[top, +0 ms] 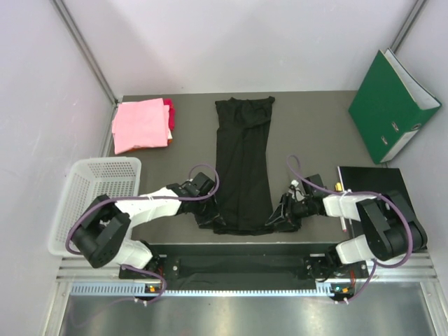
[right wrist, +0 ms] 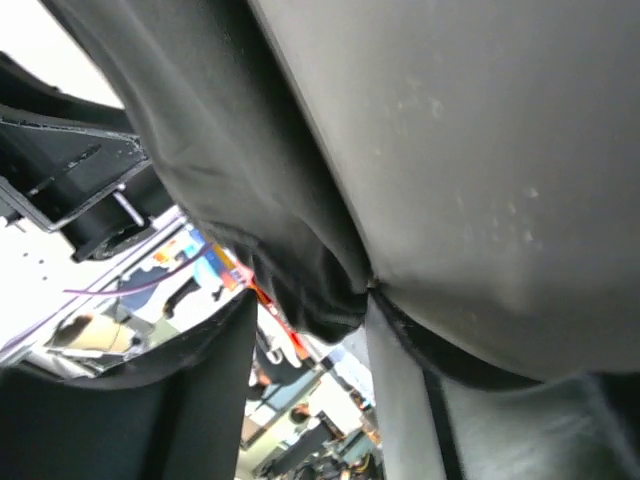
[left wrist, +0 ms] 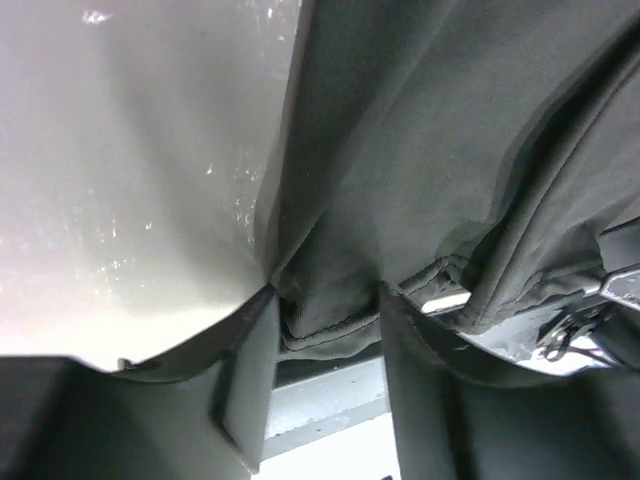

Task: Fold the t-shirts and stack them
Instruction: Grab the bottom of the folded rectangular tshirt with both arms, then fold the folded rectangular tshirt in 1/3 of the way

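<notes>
While the black t-shirt (top: 243,164) lies as a narrow strip mid-table (top: 315,133), both arms sit at its near hem, bottom centre of the overhead view.

Left gripper (top: 204,210): at the left hem corner. In the wrist view the hem roll fills the gap and the fingers (left wrist: 245,380) are still closing on it from either side, so it is not yet grasping the shirt.
Right gripper (top: 281,212): at the right hem corner, with cloth bunched between the fingers (right wrist: 400,400). Also still closing, not yet grasping.

Step, judged: sides already folded in; the end-to-end fold is starting.
Next move needs both corners lifted evenly, carried toward the top of the frame and laid on the far end without skew.

Orientation: long axis runs bottom to top of the frame, hem near, collar end far. Lettering is not visible.

Farther, upper left: the light pink t-shirt (top: 142,124) lies folded on the darker pink-red t-shirt (top: 169,110), the likely stack.
</notes>
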Tool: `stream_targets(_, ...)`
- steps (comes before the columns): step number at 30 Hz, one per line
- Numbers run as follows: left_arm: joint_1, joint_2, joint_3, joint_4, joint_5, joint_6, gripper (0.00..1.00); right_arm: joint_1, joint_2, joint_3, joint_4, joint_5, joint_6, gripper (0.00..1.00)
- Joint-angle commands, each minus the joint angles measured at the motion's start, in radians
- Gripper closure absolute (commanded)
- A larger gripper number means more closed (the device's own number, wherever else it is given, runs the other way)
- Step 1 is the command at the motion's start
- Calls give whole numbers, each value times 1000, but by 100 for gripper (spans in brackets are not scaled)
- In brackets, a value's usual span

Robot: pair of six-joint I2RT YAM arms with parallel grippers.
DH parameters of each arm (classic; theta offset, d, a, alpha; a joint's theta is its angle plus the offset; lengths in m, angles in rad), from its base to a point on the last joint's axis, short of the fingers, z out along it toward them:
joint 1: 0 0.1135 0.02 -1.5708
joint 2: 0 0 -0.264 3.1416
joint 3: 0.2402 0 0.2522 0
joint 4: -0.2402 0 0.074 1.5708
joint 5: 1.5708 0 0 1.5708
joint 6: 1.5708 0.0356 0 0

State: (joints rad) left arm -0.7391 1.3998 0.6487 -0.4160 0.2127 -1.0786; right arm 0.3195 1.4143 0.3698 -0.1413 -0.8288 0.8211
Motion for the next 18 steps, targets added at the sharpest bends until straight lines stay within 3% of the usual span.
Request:
stream_targets(1, 3, 24, 9, 46, 4, -3, 59, 32, 41, -6, -72, 95, -8, 58)
stream_targets(5, 3, 53, 12, 66, 20, -7, 90, 35, 17, -3, -52, 173, -2, 82)
stream_targets(7, 3, 54, 17, 60, 24, -6, 100, 35, -35, 4, -60, 203, 1, 90)
stream_targets(9, 3, 48, 43, 28, 19, -1, 100, 36, -75, 23, -79, 227, 0, 99)
stream_targets(18, 4, 24, 291, -213, -47, 74, 100, 36, -235, 267, -276, 258, -158, 100)
